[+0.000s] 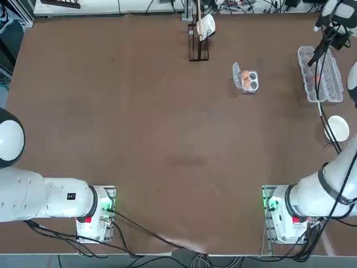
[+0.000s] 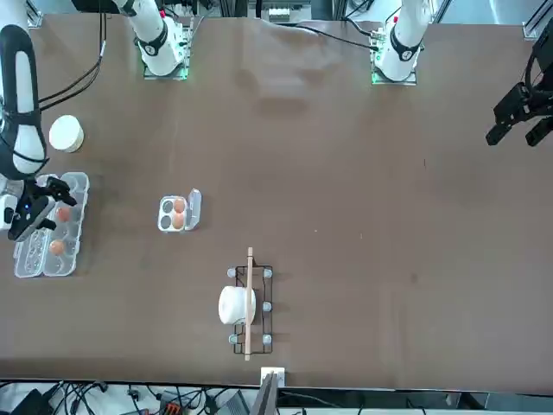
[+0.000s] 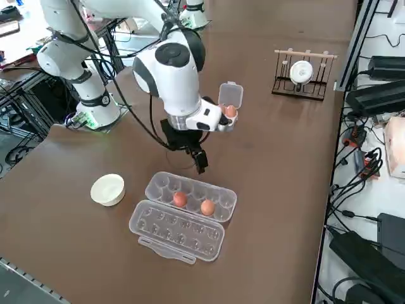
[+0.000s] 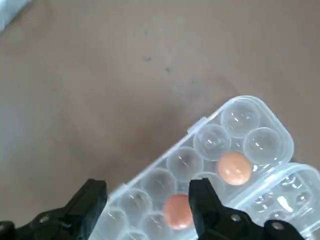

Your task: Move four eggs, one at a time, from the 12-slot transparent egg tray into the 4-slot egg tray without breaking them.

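Observation:
The 12-slot transparent egg tray (image 3: 190, 190) lies open near the table's right edge, its lid (image 3: 177, 233) flat beside it. Two orange-brown eggs (image 3: 180, 199) (image 3: 207, 207) sit with an empty cup between them; they also show as eggs (image 4: 234, 167) (image 4: 177, 210) in the wrist view. My right gripper (image 3: 197, 159) (image 4: 148, 200) hovers open and empty just above this tray, and the nearer egg shows between its fingers (image 4: 205, 200). The 4-slot egg tray (image 2: 166, 214) stands further in on the table and holds two eggs (image 2: 179, 206) (image 2: 178, 221).
A round white bowl (image 3: 107, 189) sits close beside the long tray. A wooden rack with a white mug (image 2: 242, 304) stands at the table's far edge. Cables trail from my right arm over the long tray (image 1: 322, 84).

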